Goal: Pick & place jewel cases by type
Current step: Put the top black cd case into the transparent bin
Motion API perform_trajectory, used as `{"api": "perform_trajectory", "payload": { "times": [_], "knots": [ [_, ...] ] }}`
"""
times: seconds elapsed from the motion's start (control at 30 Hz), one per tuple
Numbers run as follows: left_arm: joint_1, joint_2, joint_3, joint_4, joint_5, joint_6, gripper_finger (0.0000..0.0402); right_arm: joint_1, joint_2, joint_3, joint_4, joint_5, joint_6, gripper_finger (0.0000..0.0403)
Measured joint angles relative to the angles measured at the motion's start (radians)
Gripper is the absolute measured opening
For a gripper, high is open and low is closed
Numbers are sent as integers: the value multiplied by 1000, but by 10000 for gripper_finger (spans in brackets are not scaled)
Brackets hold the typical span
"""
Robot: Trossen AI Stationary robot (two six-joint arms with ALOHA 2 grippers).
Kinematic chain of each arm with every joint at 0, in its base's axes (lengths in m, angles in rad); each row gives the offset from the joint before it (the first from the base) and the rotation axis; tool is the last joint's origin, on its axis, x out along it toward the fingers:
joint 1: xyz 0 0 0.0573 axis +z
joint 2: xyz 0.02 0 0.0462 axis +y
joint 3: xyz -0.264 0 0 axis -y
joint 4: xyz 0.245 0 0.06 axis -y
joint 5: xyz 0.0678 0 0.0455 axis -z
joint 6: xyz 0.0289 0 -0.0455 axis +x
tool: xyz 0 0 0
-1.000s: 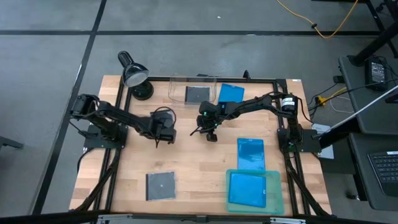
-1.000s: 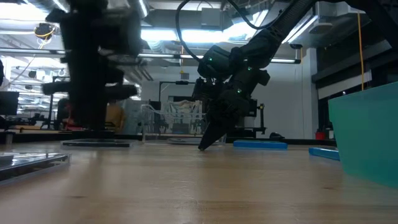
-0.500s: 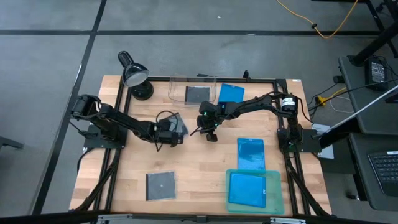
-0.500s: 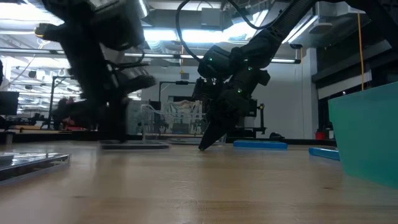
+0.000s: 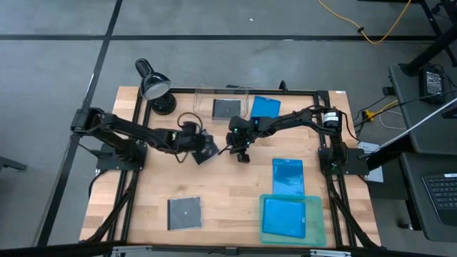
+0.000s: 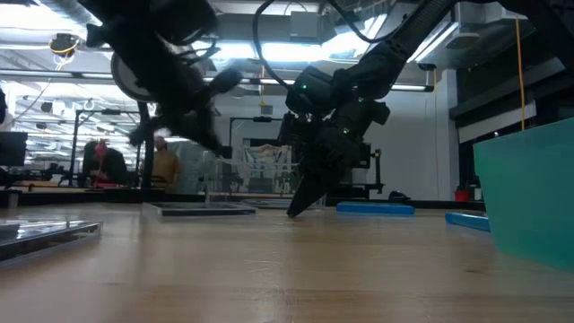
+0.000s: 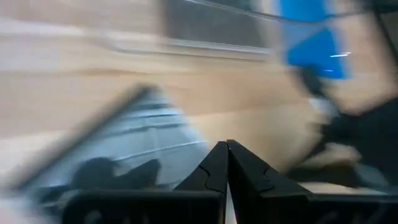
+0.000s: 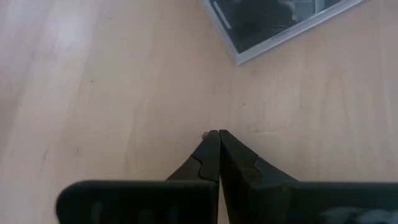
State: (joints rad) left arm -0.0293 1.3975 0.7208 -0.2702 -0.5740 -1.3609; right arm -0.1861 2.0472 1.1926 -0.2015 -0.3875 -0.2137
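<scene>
- Watching from my station, I see the left tool (image 5: 202, 150) clenched, gripping nothing, just above a small square dark grey jewel case (image 5: 207, 149) lying on the light wooden bench (image 5: 221, 200).
- My right tool (image 5: 241, 155) is clenched too, tip down on bare bench, just beside that case.
- Behind it, another square grey case (image 5: 226, 109) sits in the clear plastic bin (image 5: 202, 93), a translucent blue rectangular case (image 5: 265, 108) alongside.
- Nearer me than the right tool lie a blue case (image 5: 288, 176) and one (image 5: 284, 217) in the teal shallow tray (image 5: 318, 221); a third grey case (image 5: 183, 213) lies nearer me than the left tool.
</scene>
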Motion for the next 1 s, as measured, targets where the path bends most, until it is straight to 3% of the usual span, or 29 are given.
{"api": "perform_trajectory", "payload": {
  "times": [0.17, 0.4, 0.73, 1.0],
  "knots": [
    [60, -48, -1, -258, 12, 4, 2, 8, 0, 0, -4, 2, 17, 7],
    [141, -23, -1, -371, 33, 84, 1, 9, 0, 0, -7, -3, 38, 7],
    [177, 84, -62, -307, 137, 95, 2, 13, 0, 0, -18, -6, 56, 7],
    [115, 138, -62, -209, 184, 67, 3, 15, 0, -3, -36, -8, 84, 7]
  ]
}}
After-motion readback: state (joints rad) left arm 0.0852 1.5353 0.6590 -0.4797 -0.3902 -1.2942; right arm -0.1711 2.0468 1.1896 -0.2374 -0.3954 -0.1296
